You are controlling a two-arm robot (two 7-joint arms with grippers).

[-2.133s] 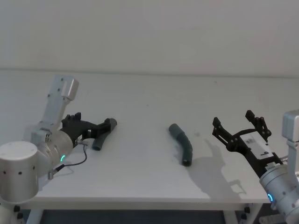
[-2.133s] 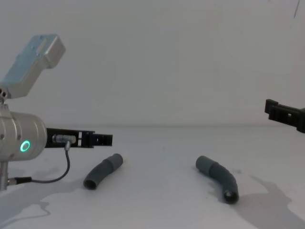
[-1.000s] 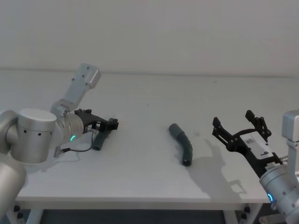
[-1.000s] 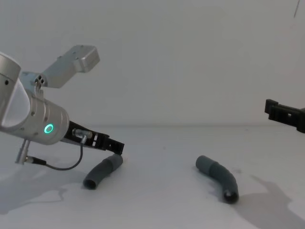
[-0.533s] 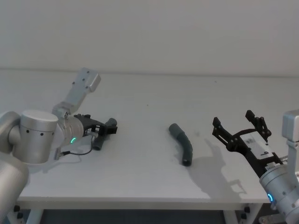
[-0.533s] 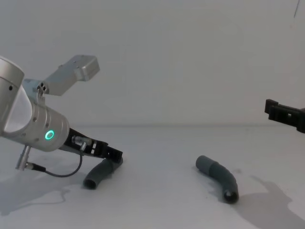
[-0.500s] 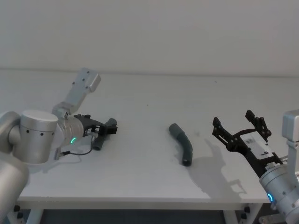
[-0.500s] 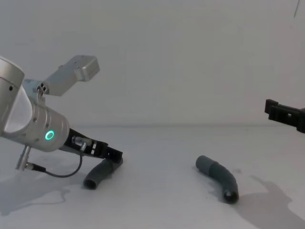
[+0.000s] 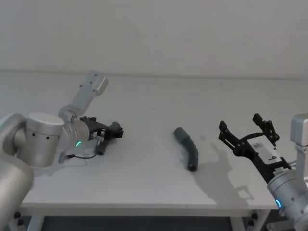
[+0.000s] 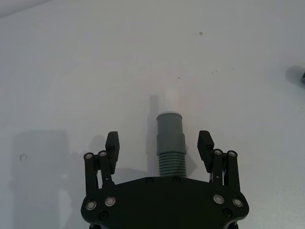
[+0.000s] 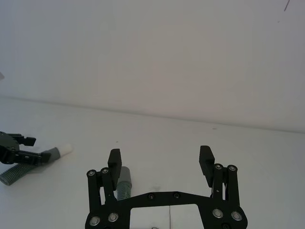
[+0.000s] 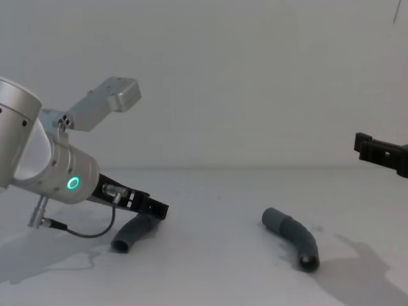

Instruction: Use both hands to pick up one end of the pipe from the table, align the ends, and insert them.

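Note:
Two dark grey bent pieces of the pipe lie on the white table [image 9: 144, 183]. My left gripper [image 9: 115, 132] is low over the left piece [image 9: 101, 146], tilted down toward it. In the left wrist view this gripper [image 10: 159, 140] is open, and the piece's collar end [image 10: 170, 129] lies between its fingers [image 10: 112, 143] with a gap on each side. From the chest, the gripper [image 12: 156, 209] covers that end of the piece [image 12: 129, 233]. The right piece [image 9: 188, 151] lies alone mid-table. My right gripper [image 9: 239, 122] hovers open to its right, holding nothing.
The white wall [image 9: 154, 33] rises behind the table's far edge. A thin black cable [image 9: 79, 156] loops under my left wrist. Bare table lies between the two pieces. The right wrist view shows the right piece [image 11: 125, 183] and, farther off, the left piece's white-tipped end [image 11: 64, 149].
My left arm has swung forward and tilted down, bringing its open gripper from above the left piece to around that piece's end. The right arm and both pieces have not moved.

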